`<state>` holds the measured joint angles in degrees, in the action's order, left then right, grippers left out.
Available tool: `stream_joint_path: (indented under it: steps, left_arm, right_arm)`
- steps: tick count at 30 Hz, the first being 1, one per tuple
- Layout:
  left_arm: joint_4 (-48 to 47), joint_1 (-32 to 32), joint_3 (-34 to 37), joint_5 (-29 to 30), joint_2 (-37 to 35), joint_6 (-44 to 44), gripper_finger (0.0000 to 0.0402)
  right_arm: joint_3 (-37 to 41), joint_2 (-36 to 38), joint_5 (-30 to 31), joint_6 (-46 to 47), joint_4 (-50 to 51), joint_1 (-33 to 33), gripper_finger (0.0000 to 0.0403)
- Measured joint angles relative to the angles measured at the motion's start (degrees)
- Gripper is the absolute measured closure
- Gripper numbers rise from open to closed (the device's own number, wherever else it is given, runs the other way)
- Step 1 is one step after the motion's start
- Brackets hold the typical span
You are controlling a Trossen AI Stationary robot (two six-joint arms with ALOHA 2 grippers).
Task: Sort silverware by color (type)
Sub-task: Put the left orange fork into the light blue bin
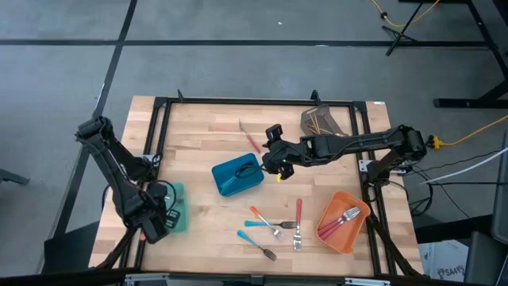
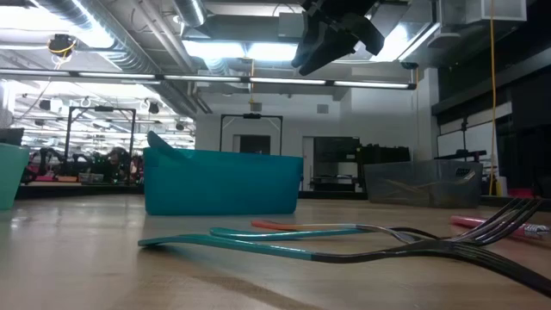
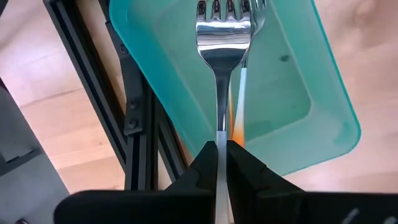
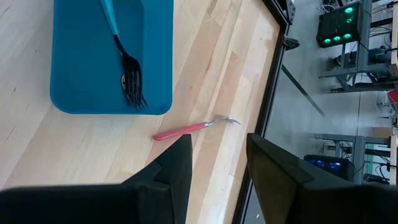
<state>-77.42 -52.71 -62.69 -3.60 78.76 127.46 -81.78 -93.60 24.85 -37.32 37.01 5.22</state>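
Left gripper (image 3: 219, 163) down at the table's left edge, over the teal bin (image 3: 323, 93), pinched on a fork (image 3: 221, 37) by its handle; silver tines pointing out ahead of the fingers, above the bin floor. Orange strip just beside that handle, under it; cannot tell if another utensil or the handle's own colour.

Right gripper (image 1: 274, 155) out over mid-table, just beside the blue bin (image 1: 230, 187), on its right side, fingers spread and holding nothing. In the blue bin, a blue-handled fork (image 4: 127, 65) with dark tines, leaning with its handle end up over the rim, below and apart from the right fingers (image 4: 177, 171). On bare wood past the bin, a red fork (image 4: 193, 129), near the table's far rail, also apart from the gripper.

Nearer the front edge, loose on the wood: an orange fork (image 1: 264, 221), two blue forks (image 1: 255, 243) close together, and a red-handled piece (image 1: 298, 222) lying lengthwise, all well apart from both grippers. In the low view, blue forks (image 2: 344, 241) flat in the foreground, the right gripper high above.

Orange bin (image 1: 329, 232) at the front right, holding red-handled forks (image 1: 340, 220), tines toward the bin's far corner. Grey bin (image 1: 311, 115) at the far right with gold pieces (image 1: 320, 123) inside.
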Motion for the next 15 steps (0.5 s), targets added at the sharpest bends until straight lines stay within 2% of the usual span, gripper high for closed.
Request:
stream_joint_path:
  steps: [15]
  left_arm:
    - [1.7, 0.1, 0.0, 0.1, 10.0, -0.5, 0.0392]
  right_arm:
    - [0.0, 0.0, 0.0, 0.0, 0.0, 0.0, 0.0258]
